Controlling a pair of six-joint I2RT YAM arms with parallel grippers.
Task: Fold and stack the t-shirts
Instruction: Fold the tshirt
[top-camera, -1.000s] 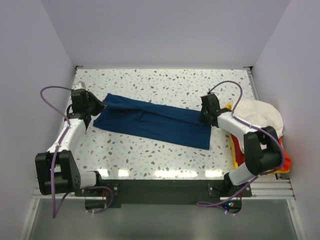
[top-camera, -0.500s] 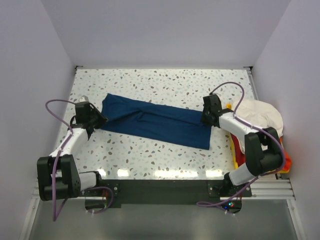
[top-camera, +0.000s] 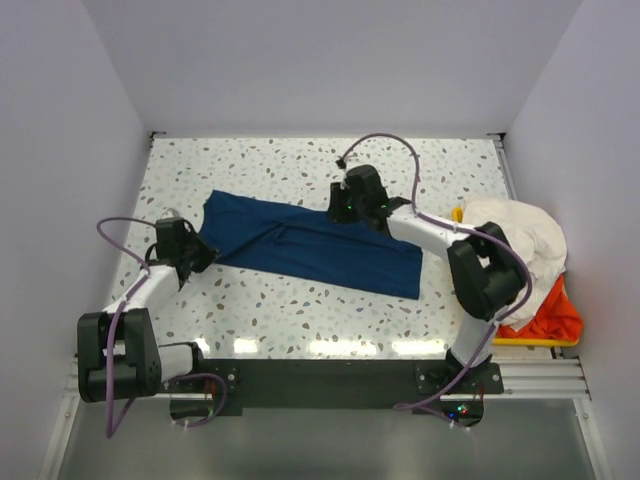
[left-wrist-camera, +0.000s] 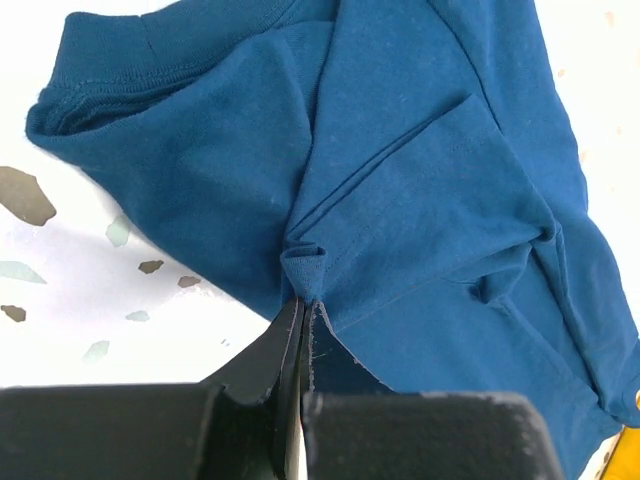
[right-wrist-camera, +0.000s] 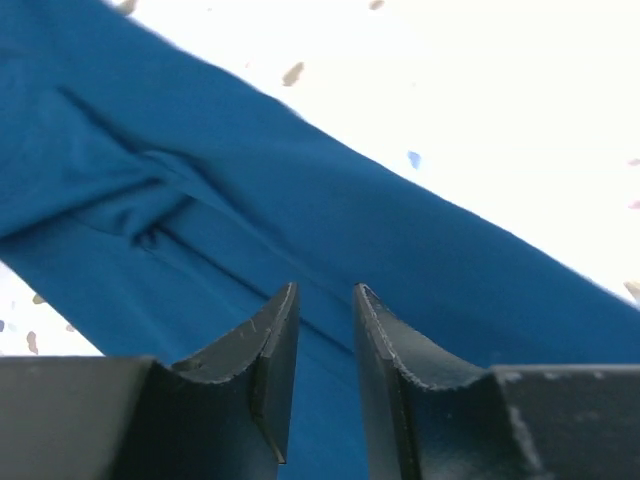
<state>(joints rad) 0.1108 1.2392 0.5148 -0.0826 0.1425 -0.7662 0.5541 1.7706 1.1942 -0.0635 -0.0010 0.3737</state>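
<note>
The navy blue t-shirt (top-camera: 310, 245) lies folded lengthwise in a long band across the table. My left gripper (top-camera: 200, 252) is at its near left edge, shut on a pinch of the cloth (left-wrist-camera: 303, 275). The collar end shows in the left wrist view (left-wrist-camera: 130, 70). My right gripper (top-camera: 340, 208) is open a little and empty, over the far edge at the middle of the band. Its fingers (right-wrist-camera: 280, 330) hover above the blue cloth (right-wrist-camera: 200, 200). A cream-white t-shirt (top-camera: 515, 232) and an orange-red t-shirt (top-camera: 548, 315) lie heaped at the right.
The heaped shirts sit in a yellow bin (top-camera: 520, 341) at the table's right edge. Purple cables loop over both arms. White walls close the table at the back and on both sides.
My right gripper has let go of the shirt's right end and swung left to the middle of its far edge. My left gripper has drawn its pinch of cloth slightly nearer.
</note>
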